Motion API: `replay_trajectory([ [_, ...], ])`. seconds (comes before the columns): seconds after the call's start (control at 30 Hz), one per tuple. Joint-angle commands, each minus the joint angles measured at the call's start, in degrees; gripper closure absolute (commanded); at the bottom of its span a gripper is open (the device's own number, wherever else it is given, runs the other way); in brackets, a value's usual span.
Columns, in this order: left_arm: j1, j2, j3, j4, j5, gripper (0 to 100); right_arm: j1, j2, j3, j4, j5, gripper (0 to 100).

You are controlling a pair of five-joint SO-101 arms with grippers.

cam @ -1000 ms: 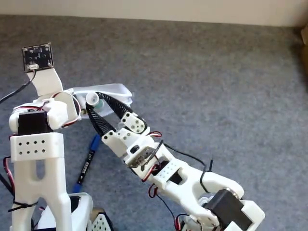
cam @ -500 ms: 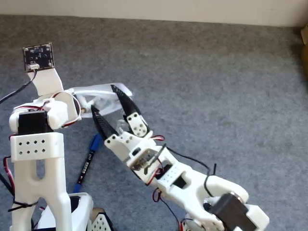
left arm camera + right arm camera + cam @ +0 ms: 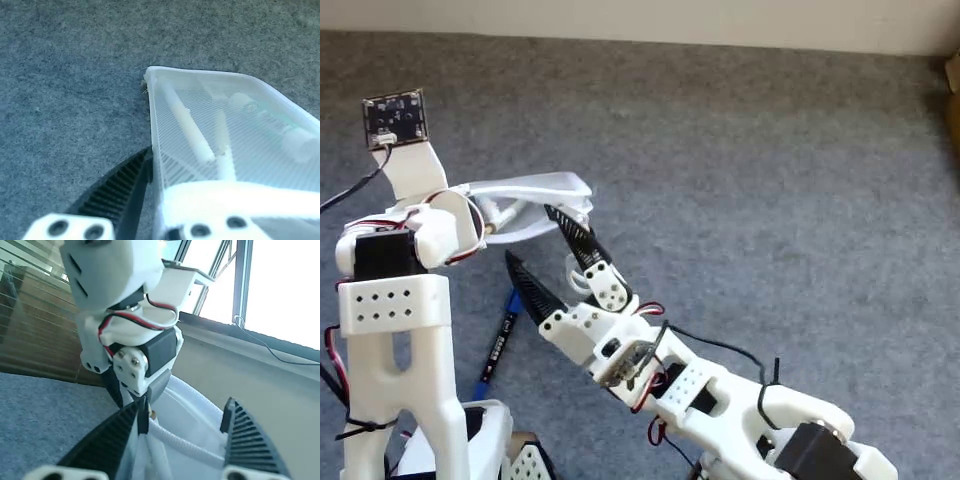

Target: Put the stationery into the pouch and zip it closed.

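Plainly, left hand [image 3: 152, 165] clamps the pouch [image 3: 225, 125], right hand [image 3: 530, 235] stands apart; the pen [image 3: 503, 340] bears unreadable print.

Your pouch [image 3: 235, 135] is see-through white with a fine striped mesh, and the stationery [image 3: 187, 127] inside it shows as white sticks. The right gripper [image 3: 528, 233] has black ridged fingers [image 3: 572, 233] on a white body. The pen [image 3: 503, 340] is blue and black. The worktop [image 3: 770, 150] is speckled grey.
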Motion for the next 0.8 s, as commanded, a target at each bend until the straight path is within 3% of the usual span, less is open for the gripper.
replay_trajectory([
  [0.0,-3.7,-2.4,-0.6,-0.3,2.3,99,-1.2,-2.7,-0.2,4.0,0.4,77.9],
  [0.2,-8.7,-2.5,-0.7,-0.3,4.3,99,-1.7,-2.8,-0.5,8.2,-6.2,77.9],
  [0.53,-17.8,-2.5,-1.5,-1.1,11.2,99,-5.5,-2.8,-1.0,25.8,-8.9,77.9],
  [0.63,-18.3,-2.5,-1.4,-1.5,11.4,99,-5.5,-2.8,-5.1,36.1,-15.0,77.9],
  [0.77,-18.1,-2.5,-1.2,-1.5,11.4,99,-5.1,-2.8,-15.0,58.5,-25.9,77.9],
])
